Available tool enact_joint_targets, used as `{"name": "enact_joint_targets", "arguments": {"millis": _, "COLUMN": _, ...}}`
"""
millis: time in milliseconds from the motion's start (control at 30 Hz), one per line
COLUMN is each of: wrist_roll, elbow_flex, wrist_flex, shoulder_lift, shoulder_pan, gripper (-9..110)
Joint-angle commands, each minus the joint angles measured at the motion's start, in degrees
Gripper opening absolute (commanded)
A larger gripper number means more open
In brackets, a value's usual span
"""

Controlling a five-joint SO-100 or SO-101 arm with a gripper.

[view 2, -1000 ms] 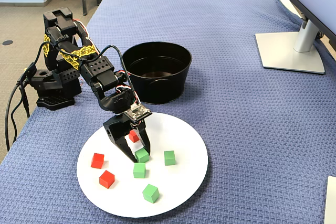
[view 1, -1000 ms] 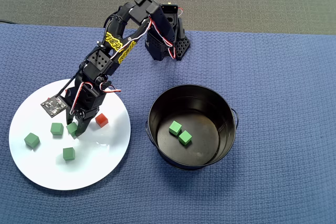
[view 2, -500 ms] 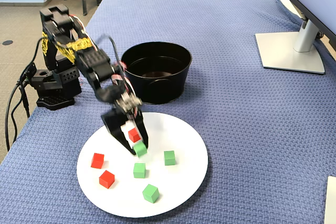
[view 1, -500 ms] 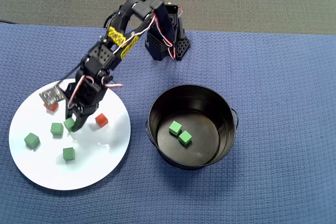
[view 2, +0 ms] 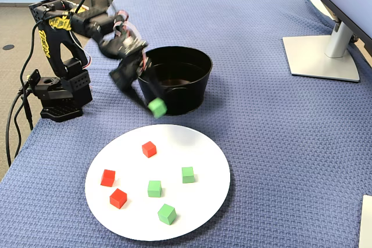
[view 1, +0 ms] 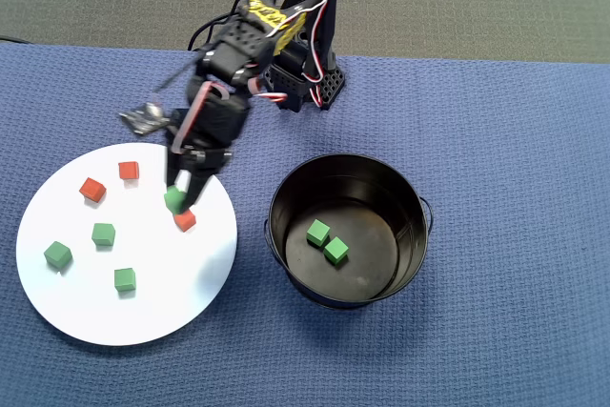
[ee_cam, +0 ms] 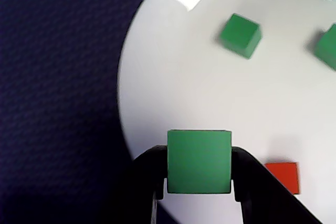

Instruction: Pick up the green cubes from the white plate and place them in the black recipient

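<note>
Plate left, pot right, in the overhead view.
The plate (view 1: pixel 57 302) holds six cubes (view 1: pixel 103 234); the pot (view 1: pixel 286 188) holds two more (view 1: pixel 327 241). The gripper (view 1: pixel 179 201) clamps one cube (view 1: pixel 174 200) above the plate's pot-side edge.

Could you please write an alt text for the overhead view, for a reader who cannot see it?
The end effector holds one green cube above the white plate's right side. Three green cubes and three red cubes lie on the plate. To the right, the black pot holds two more green cubes.
</note>
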Motion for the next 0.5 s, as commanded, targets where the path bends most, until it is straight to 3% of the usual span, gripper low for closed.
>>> {"name": "enact_joint_targets", "arguments": {"millis": 0, "wrist_roll": 3.87, "elbow_flex": -0.88, "wrist_flex": 1.14, "shoulder_lift": 5.98, "shoulder_pan": -8.0, "gripper": 0}}
{"name": "enact_joint_targets", "arguments": {"millis": 467, "wrist_roll": 19.6, "elbow_flex": 0.88, "wrist_flex": 5.8, "shoulder_lift": 6.94, "shoulder_pan": -37.09, "gripper": 0}}
